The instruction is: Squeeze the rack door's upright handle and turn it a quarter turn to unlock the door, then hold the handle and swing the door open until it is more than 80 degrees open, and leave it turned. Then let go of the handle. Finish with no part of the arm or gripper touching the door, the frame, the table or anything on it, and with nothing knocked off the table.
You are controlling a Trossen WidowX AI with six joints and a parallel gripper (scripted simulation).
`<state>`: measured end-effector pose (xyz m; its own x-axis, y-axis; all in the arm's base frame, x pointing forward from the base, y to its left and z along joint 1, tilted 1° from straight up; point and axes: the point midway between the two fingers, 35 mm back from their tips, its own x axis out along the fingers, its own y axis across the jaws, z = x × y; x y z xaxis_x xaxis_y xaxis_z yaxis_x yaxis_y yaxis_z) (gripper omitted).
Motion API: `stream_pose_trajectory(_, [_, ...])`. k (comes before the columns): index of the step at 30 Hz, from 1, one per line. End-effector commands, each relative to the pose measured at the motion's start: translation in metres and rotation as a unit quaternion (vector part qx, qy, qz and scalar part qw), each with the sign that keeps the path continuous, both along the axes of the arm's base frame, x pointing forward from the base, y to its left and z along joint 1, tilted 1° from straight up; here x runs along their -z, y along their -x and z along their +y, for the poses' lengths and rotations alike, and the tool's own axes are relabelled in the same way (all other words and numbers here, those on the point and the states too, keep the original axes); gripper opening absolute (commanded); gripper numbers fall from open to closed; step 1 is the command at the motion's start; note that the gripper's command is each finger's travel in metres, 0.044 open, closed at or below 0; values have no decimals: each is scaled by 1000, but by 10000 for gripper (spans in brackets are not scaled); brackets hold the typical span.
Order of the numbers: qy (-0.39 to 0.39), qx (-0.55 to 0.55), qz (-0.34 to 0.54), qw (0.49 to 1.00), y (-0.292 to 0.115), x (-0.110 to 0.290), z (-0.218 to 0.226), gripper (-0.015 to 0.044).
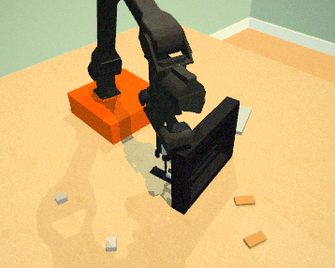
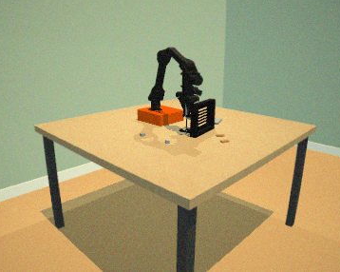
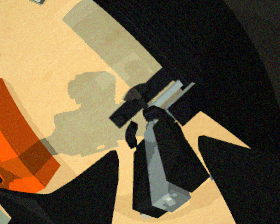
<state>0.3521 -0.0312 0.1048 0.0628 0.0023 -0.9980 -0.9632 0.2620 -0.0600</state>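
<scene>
The black rack frame (image 1: 180,194) (image 2: 195,124) stands upright on the table, with the slatted door (image 2: 202,116) within its outline. I see no clear gap at the door's edge. The upright handle, black with a grey strip (image 3: 159,172), stands on the side facing the arm; in the top view it is mostly hidden. Whether it is turned I cannot tell. My gripper (image 3: 158,148) (image 1: 167,149) is open and points down around the handle, one finger on each side. In the wrist view, table shows between the left finger and the handle, and the right finger looks closer to it.
The orange base block (image 1: 94,114) (image 2: 152,116) (image 3: 25,155) is behind the gripper. Two small grey blocks (image 1: 61,198) (image 1: 111,244) lie on the near left, two orange pieces (image 1: 244,200) (image 1: 254,239) on the near right. A pale flat plate (image 1: 243,119) lies behind the frame.
</scene>
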Motion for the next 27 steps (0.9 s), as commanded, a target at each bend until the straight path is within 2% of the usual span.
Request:
stream_pose_trajectory(1, [4, -101, 2, 995, 0, 2, 1, 292])
stream_pose_trajectory(12, [19, -361, 1, 932, 0, 2, 1, 292])
stream_pose_trajectory(19, [20, -376, 1, 926, 0, 2, 1, 292])
stream_pose_trajectory(26, [20, -376, 1, 926, 0, 2, 1, 109])
stream_pose_trajectory(27, [20, -376, 1, 926, 0, 2, 1, 102])
